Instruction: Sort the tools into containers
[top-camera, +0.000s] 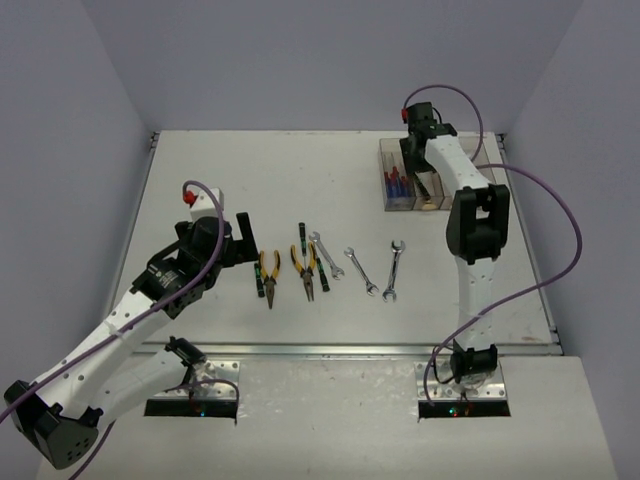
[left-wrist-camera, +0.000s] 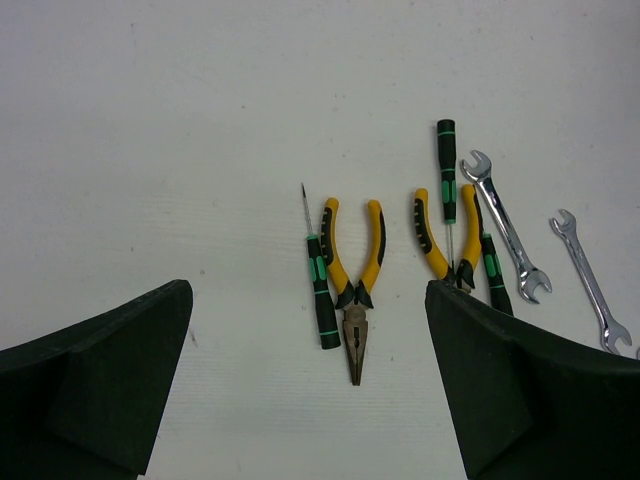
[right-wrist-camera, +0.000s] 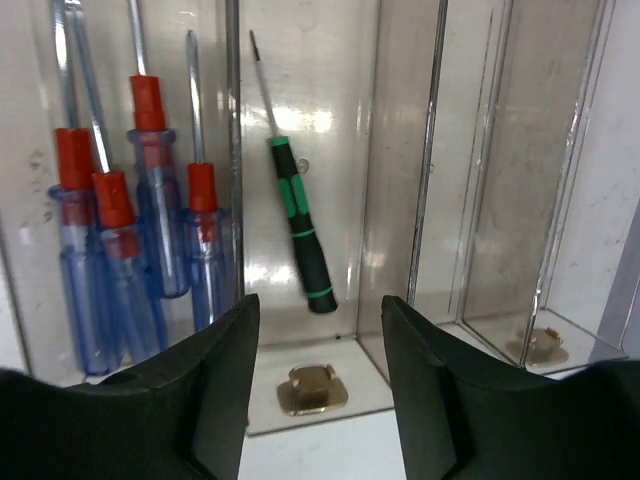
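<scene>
Two yellow-and-black pliers (top-camera: 268, 270) (top-camera: 305, 268), three green/black screwdrivers (top-camera: 302, 238) and three silver wrenches (top-camera: 360, 270) lie in a row at mid-table. My left gripper (top-camera: 240, 240) is open and empty, above the table just left of the row. In its wrist view the gripper (left-wrist-camera: 306, 335) hovers near the left pliers (left-wrist-camera: 355, 290) and a green screwdriver (left-wrist-camera: 320, 295). My right gripper (top-camera: 423, 171) is open and empty over the bins (top-camera: 388, 150). In its wrist view the gripper (right-wrist-camera: 315, 325) faces several blue/red screwdrivers (right-wrist-camera: 130, 220) in the left bin and one green screwdriver (right-wrist-camera: 300, 225) in the second.
The two bins to the right (right-wrist-camera: 500, 180) hold no tools. A brass fitting (right-wrist-camera: 312, 388) sits on the second bin's front wall. In the left wrist view the second pliers (left-wrist-camera: 445, 235) and two wrenches (left-wrist-camera: 505, 225) lie to the right. The table's front edge (top-camera: 350, 350) runs below the tools.
</scene>
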